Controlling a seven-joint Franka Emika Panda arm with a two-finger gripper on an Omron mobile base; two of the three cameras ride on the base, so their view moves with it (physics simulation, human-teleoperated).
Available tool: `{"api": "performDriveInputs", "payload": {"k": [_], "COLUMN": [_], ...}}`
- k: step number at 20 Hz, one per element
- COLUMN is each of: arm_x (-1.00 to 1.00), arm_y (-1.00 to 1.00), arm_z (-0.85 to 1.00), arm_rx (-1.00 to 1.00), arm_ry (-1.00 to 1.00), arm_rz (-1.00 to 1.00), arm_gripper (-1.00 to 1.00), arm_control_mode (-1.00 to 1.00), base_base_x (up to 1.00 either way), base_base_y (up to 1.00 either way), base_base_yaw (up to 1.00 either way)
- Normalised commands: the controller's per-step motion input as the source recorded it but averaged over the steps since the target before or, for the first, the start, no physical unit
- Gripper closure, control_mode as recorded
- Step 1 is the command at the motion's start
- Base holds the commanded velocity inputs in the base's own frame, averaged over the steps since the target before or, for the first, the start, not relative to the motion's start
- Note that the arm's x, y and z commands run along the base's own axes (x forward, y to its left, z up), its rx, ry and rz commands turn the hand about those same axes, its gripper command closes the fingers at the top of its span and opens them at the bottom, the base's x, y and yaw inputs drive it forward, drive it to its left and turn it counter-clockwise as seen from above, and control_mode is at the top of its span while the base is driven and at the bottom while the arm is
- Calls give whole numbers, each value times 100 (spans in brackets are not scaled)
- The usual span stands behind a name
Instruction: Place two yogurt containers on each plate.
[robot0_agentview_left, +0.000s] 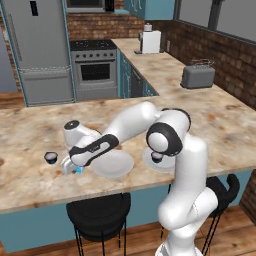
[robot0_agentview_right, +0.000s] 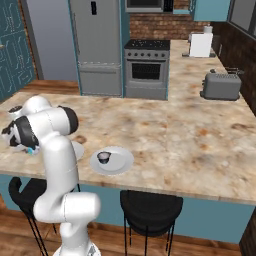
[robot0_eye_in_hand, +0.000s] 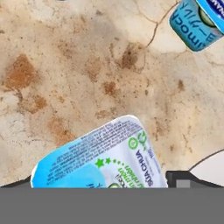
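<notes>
Tool low over a blue yogurt cup at the left plate's edge

Yogurt cup (robot0_eye_in_hand: 103, 155), light blue with a printed lid, lies directly under the tool (robot0_agentview_left: 78, 169), between its two tips, and the jaws are closed on it. Its longer side runs slantwise across the hand view. Just right of it on the marbled surface (robot0_agentview_left: 30, 140) sits the left plate (robot0_agentview_left: 113, 163); a second blue cup (robot0_eye_in_hand: 194, 22) lies farther off. One dark cup (robot0_agentview_left: 50, 158) waits left; another (robot0_agentview_right: 104, 157) already rests on the right plate (robot0_agentview_right: 120, 162).
</notes>
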Motion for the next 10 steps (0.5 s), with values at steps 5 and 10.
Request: {"api": "performDriveInputs", "payload": {"k": [5,10], "arm_x": [-89,-79], "arm_y": [-40,-98], "arm_z": [70,78], "arm_rx": [0,0], "arm_ry": [-27,-28], "arm_rz": [-10,-16], "arm_gripper": [100,100], "arm_control_mode": [-100,-100], "base_base_x": [0,0], "base_base_y": [0,0], "base_base_yaw": [0,0]}}
